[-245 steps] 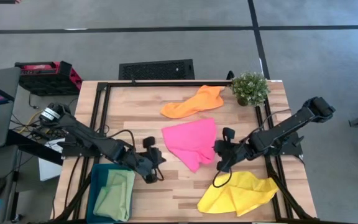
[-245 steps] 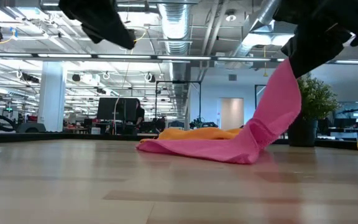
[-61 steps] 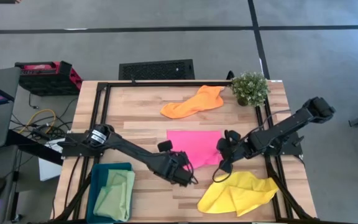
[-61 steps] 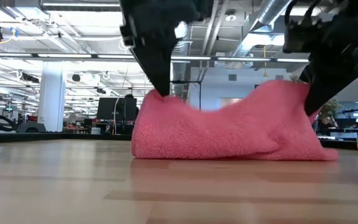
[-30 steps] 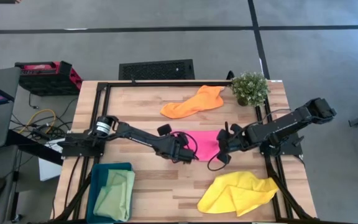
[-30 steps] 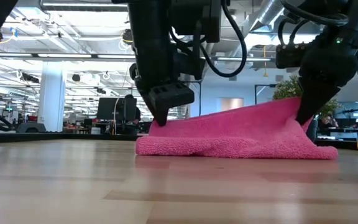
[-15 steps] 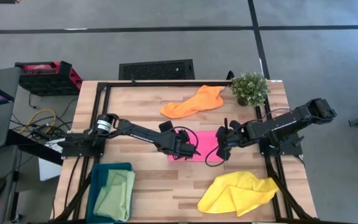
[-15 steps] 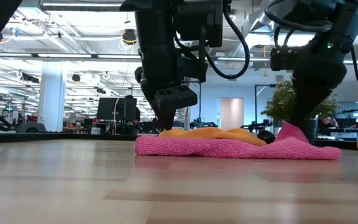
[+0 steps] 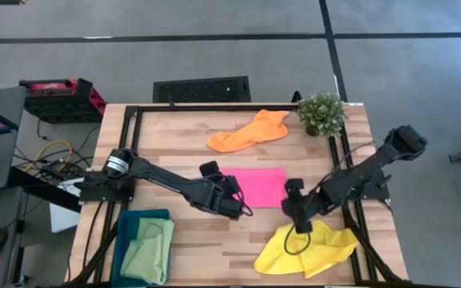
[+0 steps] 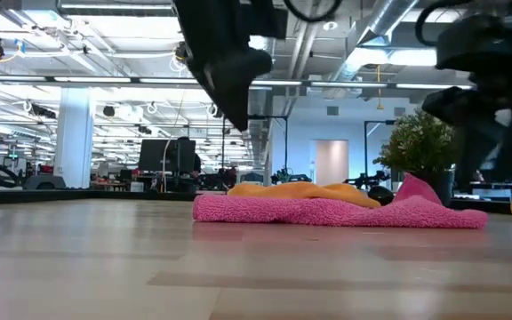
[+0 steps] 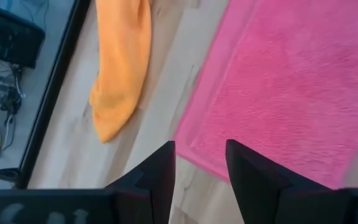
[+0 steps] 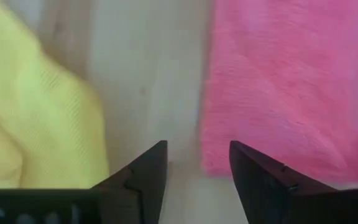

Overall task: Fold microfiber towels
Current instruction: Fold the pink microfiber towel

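Pink towel [image 9: 258, 186] lay folded flat as a fuzzy rectangle at table [image 9: 174, 132] centre. Four towels counted: one pink, one orange towel [image 9: 249, 131] crumpled toward the far edge, one yellow towel [image 9: 306, 249] bunched at the near right, one green towel [image 9: 148, 250] in the teal bin [image 9: 126, 222]. One potted plant [image 9: 322, 113]. No readable writing. Left gripper [image 9: 232, 210] hovered just beside the pink towel's far left corner, fingers narrowly apart, empty. Right gripper [image 9: 293, 210] hung between pink and yellow, fingers parted, empty.
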`<state>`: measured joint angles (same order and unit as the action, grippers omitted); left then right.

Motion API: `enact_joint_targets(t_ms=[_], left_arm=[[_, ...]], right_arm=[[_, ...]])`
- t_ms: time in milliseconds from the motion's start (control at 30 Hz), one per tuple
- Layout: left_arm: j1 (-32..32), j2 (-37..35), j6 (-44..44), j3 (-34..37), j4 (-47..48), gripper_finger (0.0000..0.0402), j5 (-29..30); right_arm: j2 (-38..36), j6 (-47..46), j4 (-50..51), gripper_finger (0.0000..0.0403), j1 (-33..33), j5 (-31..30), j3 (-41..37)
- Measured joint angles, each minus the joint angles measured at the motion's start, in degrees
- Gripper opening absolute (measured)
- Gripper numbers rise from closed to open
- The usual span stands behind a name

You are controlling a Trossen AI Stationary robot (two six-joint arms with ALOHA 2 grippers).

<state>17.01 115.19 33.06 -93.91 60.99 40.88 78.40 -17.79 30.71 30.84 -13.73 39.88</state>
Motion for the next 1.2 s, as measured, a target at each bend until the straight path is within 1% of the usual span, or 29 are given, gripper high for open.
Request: enact_joint_targets(t_ms=[67,167,333,433,500,600,667,733,767,933,1100,1200], left_arm=[[0.74,-0.42,0.64,0.00,0.17,0.0135,-0.01],[1.74,-0.69,0.70,0.00,0.13,0.0135,0.05],[2.34,-0.69,0.79,0.00,0.11,0.0135,0.06],[2.34,-0.69,0.80,0.00,0.11,0.0135,0.07],[2.34,-0.69,0.77,0.00,0.13,0.0135,0.07],[2.34,-0.69,0.75,0.00,0.16,0.0135,0.07],[2.38,-0.69,0.78,0.00,0.18,0.0135,0.07],[2.56,-0.69,1.22,0.00,0.48,0.0135,0.06],[2.67,-0.69,1.87,0.00,1.01,0.0135,0.05],[3.52,-0.69,6.60,0.00,4.66,0.0135,0.05],[4.94,-1.18,10.47,0.00,7.39,0.0135,0.05],[5.91,-1.45,11.15,-0.04,7.80,0.0135,0.31]], right_arm=[[2.66,1.54,-0.90,0.0192,1.18,-1.76,0.02],[6.54,1.54,-0.84,0.0187,1.23,-5.04,0.02],[10.98,1.30,-1.90,0.0180,0.18,-5.94,0.03],[12.45,0.97,-1.89,0.0175,0.10,-6.54,0.30],[13.09,-0.92,-1.58,0.0166,-0.08,-6.83,0.34],[13.06,-3.44,-1.37,0.0128,-0.34,-6.46,0.31],[12.52,-4.23,-1.65,0.0085,-0.36,-6.30,0.24],[11.74,-4.23,-1.29,0.0032,-0.46,-6.81,0.03],[11.32,-4.23,-0.28,0.0018,-0.61,-7.51,-0.09],[9.51,-2.84,2.35,0.0010,-2.02,-8.95,2.61],[9.33,5.27,1.75,0.0007,-5.66,-9.12,6.19],[10.23,10.65,1.40,0.0004,-8.56,-8.86,8.33]])
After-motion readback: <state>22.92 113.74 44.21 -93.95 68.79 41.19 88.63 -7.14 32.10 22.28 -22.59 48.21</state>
